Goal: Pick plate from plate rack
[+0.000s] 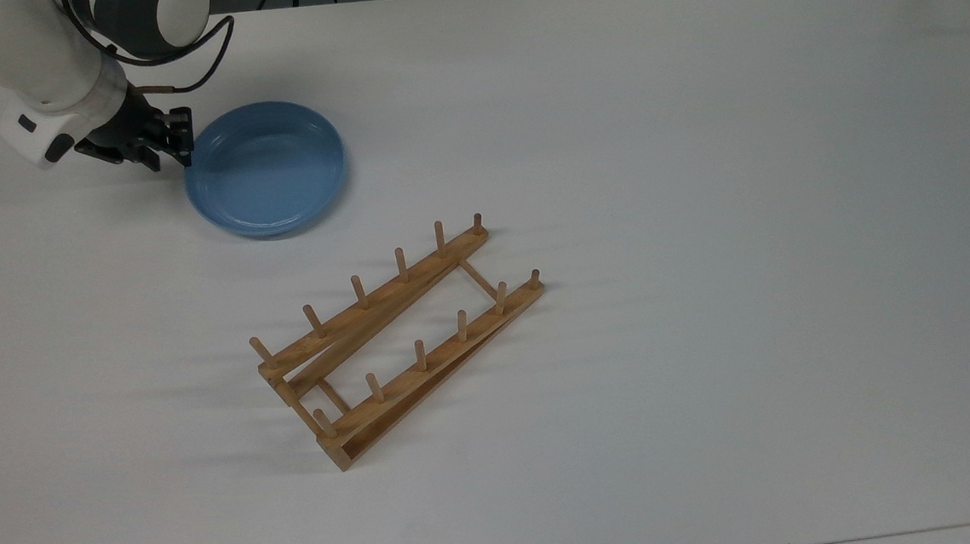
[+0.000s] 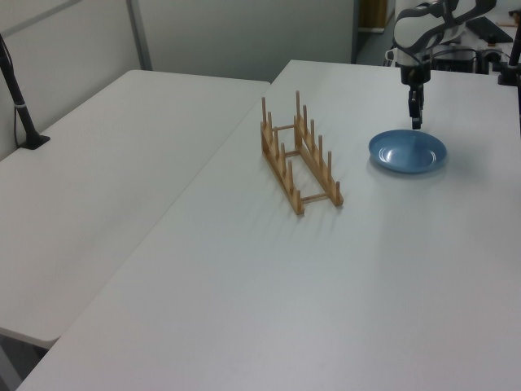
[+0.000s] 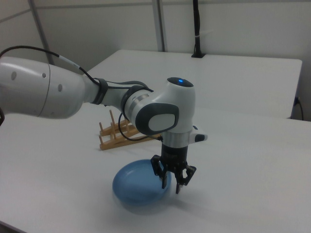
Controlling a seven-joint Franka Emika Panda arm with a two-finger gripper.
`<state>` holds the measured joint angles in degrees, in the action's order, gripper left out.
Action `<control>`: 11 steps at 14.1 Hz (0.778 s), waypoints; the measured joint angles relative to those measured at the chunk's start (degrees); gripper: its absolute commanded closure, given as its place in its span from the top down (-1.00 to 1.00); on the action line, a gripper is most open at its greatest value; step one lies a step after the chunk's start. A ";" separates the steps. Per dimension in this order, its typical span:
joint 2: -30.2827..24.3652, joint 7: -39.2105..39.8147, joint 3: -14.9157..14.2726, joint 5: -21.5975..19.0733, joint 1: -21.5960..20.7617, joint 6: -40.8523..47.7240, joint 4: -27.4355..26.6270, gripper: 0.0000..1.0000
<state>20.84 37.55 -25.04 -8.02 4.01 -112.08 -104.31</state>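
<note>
The plate (image 1: 266, 168) lies flat on the white table (image 1: 702, 205), right side up, in the upper left of the top view. In the left view it (image 2: 407, 151) sits toward the upper right, and in the right view it (image 3: 138, 187) is low in the frame, a little left of centre.

The gripper (image 1: 179, 146) is at the plate's rim on the top view's left side, pointing down. In the right view the gripper (image 3: 173, 185) has its two fingers spread apart, straddling the rim on the right view's right edge of the plate, with nothing clamped between them. One finger (image 3: 163, 180) is over the plate's inside, the other (image 3: 181, 184) outside it. In the left view the gripper (image 2: 416, 122) hangs just above the plate's far edge. Whether the fingers touch the rim I cannot tell.

The rack (image 1: 400, 342) stands empty near the middle of the top view, well apart from the plate, running diagonally from lower left to upper right. In the left view the rack (image 2: 299, 159) is to the left of the plate; in the right view it (image 3: 119, 136) shows behind the arm (image 3: 97, 97).
</note>
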 measured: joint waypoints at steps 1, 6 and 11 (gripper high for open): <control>-0.03 -0.03 -0.01 0.08 0.14 -0.01 0.04 0.96; -4.54 -12.33 1.05 2.59 -2.16 0.81 2.17 1.00; -14.38 -28.59 10.72 10.03 -4.04 11.18 4.43 1.00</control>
<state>6.45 8.95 -14.31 2.01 -0.04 -100.90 -99.88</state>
